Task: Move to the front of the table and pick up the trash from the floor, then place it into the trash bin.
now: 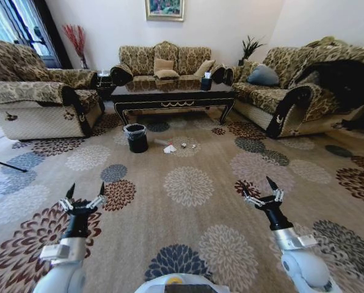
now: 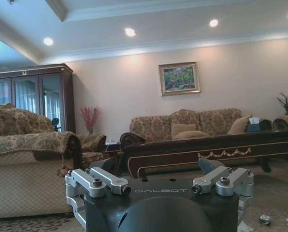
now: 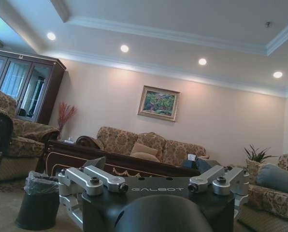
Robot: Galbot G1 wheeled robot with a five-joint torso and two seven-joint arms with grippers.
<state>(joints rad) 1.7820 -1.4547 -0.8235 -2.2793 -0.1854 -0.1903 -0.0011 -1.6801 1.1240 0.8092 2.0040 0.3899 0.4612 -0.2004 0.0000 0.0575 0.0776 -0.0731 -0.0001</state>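
Observation:
The dark glossy table (image 1: 173, 94) stands far ahead, between the sofas. Just in front of its left end, the black trash bin (image 1: 135, 137) with a clear liner sits on the carpet. To the bin's right lies the trash: a crumpled white paper (image 1: 169, 148) and small silvery pieces (image 1: 185, 145). My left gripper (image 1: 85, 190) and right gripper (image 1: 258, 189) are held low and near me, both open and empty, well short of the trash. The right wrist view shows the trash bin (image 3: 37, 200) and the table (image 3: 86, 162). A silvery piece (image 2: 265, 219) also shows in the left wrist view.
Patterned sofas flank the table: an armchair (image 1: 35, 97) on the left, a sofa (image 1: 292, 91) on the right, another (image 1: 163, 61) behind. A tissue box (image 1: 207, 80) stands on the table. Open flowered carpet (image 1: 188, 183) lies between me and the trash.

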